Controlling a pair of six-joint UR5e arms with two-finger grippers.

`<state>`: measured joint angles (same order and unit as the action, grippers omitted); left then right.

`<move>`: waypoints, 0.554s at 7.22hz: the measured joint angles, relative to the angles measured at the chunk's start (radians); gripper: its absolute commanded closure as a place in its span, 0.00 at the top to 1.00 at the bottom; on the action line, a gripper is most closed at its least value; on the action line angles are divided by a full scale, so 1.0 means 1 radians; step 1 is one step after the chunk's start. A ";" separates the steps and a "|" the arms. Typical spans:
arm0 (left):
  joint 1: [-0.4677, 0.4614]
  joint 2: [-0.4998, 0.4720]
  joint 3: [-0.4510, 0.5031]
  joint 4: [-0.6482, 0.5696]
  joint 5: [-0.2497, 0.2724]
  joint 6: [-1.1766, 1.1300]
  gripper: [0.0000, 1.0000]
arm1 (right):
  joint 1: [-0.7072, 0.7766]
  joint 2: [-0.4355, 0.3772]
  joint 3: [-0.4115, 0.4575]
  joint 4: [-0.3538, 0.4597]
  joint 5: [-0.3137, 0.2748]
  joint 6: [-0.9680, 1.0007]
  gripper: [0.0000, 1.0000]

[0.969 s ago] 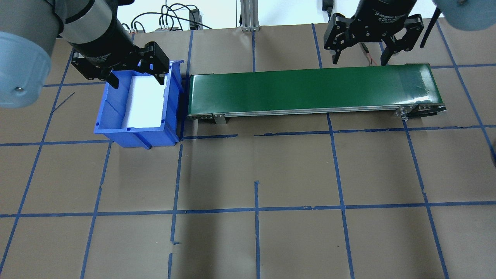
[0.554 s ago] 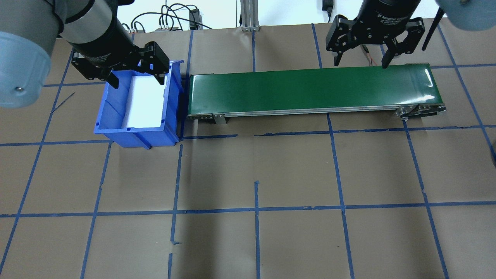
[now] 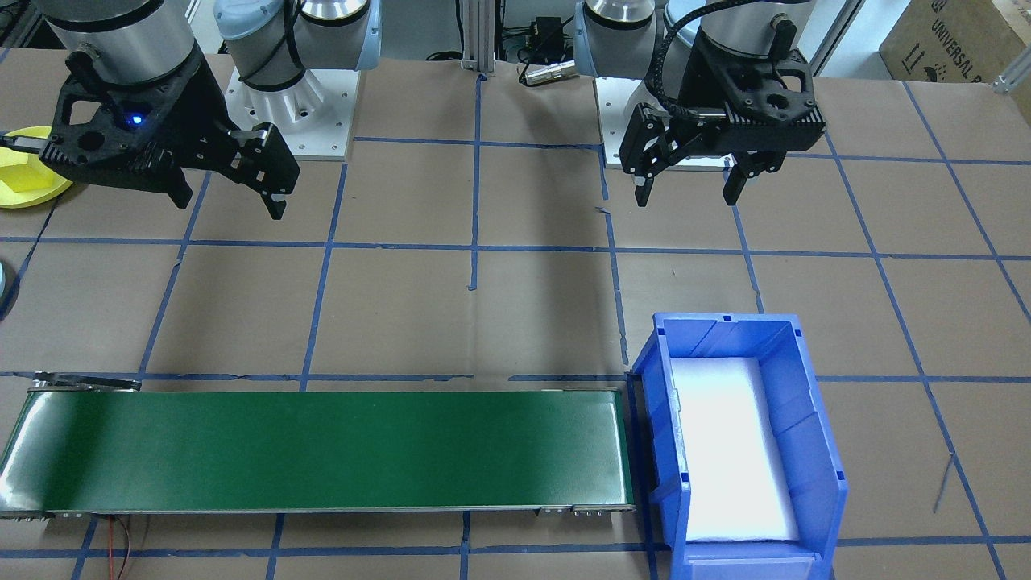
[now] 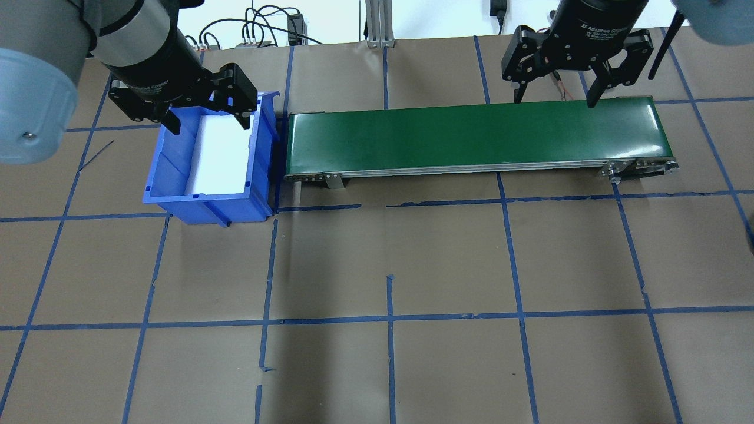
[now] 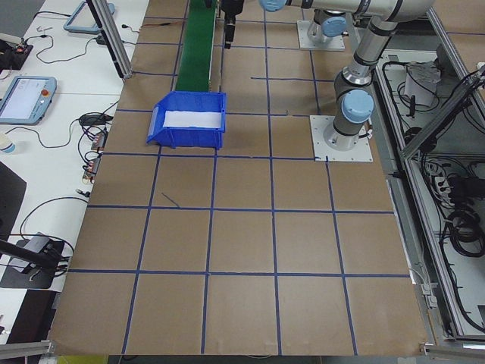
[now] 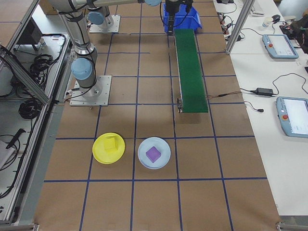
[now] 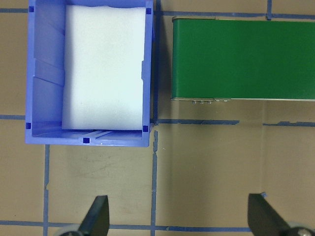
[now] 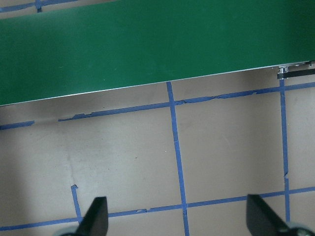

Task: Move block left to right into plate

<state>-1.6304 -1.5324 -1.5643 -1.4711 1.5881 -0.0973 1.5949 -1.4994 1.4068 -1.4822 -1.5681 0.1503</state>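
The yellow plate [image 6: 99,155] lies on the table beyond the conveyor's right end, and a yellow block [image 6: 111,144] rests on it. The front-facing view shows that plate [image 3: 16,201] at its left edge, partly behind my right arm. My left gripper [image 4: 207,122] hangs open and empty over the near side of the blue bin [image 4: 171,188]; its fingertips [image 7: 96,219] frame bare table. My right gripper [image 4: 555,99] is open and empty above the right part of the green conveyor [image 4: 471,135]. It appears at the left of the front-facing view as my right gripper [image 3: 229,204].
The bin holds only a white foam pad [image 7: 106,64]. A pale blue plate [image 6: 144,161] carrying a purple block [image 6: 153,154] lies beside the yellow plate. Blue tape lines grid the brown table. Cables and screens sit on the side benches.
My right gripper has drifted a little to the right over the conveyor's far edge, still open. My left gripper has stayed where it was.
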 measured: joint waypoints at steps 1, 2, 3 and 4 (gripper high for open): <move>0.000 0.000 0.001 0.000 0.001 0.000 1.00 | -0.002 -0.003 0.003 0.004 -0.001 0.000 1.00; 0.000 0.000 0.000 -0.001 0.001 0.000 1.00 | -0.003 -0.003 0.004 0.006 -0.001 0.001 1.00; 0.000 0.000 0.000 -0.001 0.001 0.000 1.00 | -0.003 -0.004 0.004 0.007 -0.001 0.001 1.00; 0.000 0.000 0.000 0.000 0.001 -0.001 1.00 | -0.003 -0.004 0.005 0.008 -0.001 0.002 1.00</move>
